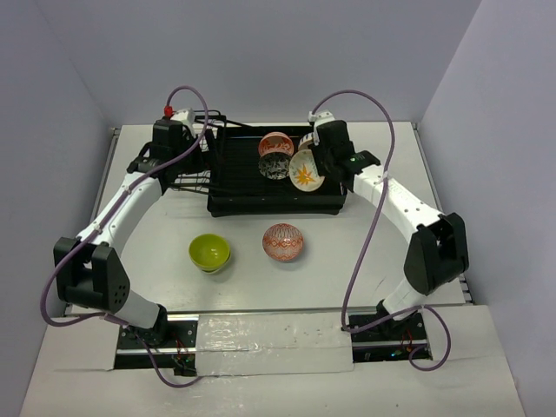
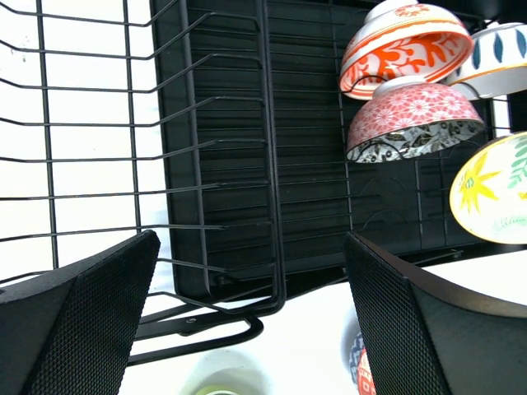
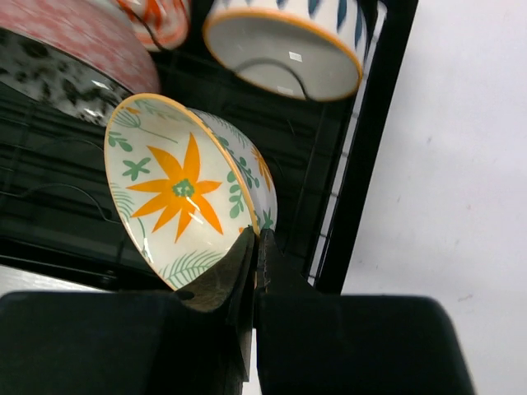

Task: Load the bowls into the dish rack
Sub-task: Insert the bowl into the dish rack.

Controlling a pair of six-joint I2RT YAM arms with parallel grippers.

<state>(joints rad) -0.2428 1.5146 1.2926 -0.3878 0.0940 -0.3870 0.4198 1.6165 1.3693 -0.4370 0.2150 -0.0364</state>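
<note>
A white table sits boxed in by pale grey walls. The right gripper is clamped on the rim of the flower bowl, which stands tilted on edge at the right of the dish rack, close to the rack's right edge. A pink bowl, an orange-patterned bowl and a blue-leafed bowl are racked beside it. The left gripper hangs spread wide and empty by the wire basket at the rack's left. The lime green bowl and the red-orange bowl sit apart on the table, near of the rack.
</note>
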